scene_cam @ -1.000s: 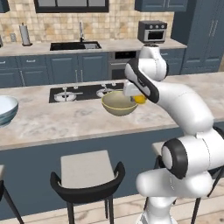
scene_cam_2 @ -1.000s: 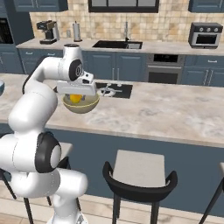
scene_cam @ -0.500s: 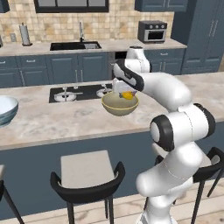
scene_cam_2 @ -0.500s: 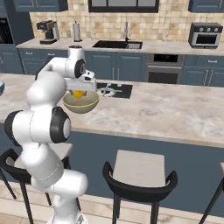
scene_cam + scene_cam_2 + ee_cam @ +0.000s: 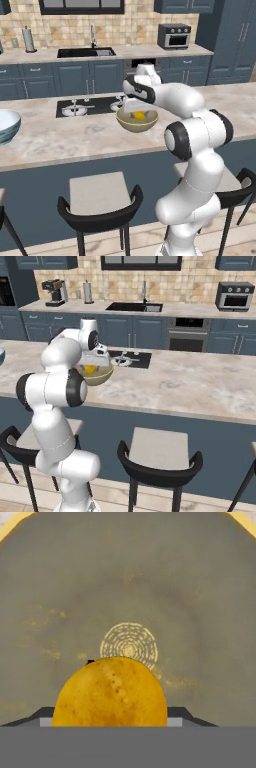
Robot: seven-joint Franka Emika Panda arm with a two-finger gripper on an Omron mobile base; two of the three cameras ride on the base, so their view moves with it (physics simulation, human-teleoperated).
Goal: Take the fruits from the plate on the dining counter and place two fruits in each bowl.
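The olive yellow-green bowl [image 5: 131, 126] [image 5: 101, 376] stands on the dining counter [image 5: 75, 137] [image 5: 190, 386]. My gripper [image 5: 137, 112] [image 5: 93, 364] reaches down into it, shut on a small round yellow-orange fruit [image 5: 139, 116] [image 5: 90, 369]. In the hand view that fruit [image 5: 110, 692] sits right in front of the camera, low over the bowl's inside [image 5: 130, 577], and sits between the fingertips. No other fruit shows in this bowl. The light blue and white bowl [image 5: 6, 125] stands at the counter's far left. I cannot pick out the plate with certainty.
A black panel [image 5: 95, 105] [image 5: 140, 358] with pale round things on it lies on the counter just behind the olive bowl. Stools [image 5: 100, 200] [image 5: 160, 451] stand in front of the counter. The back counter carries a sink [image 5: 85, 51] and a toaster oven [image 5: 174, 36].
The arm has swung left with the fruit, from beside the olive bowl's right rim to down inside the bowl. The bowl has stayed put.
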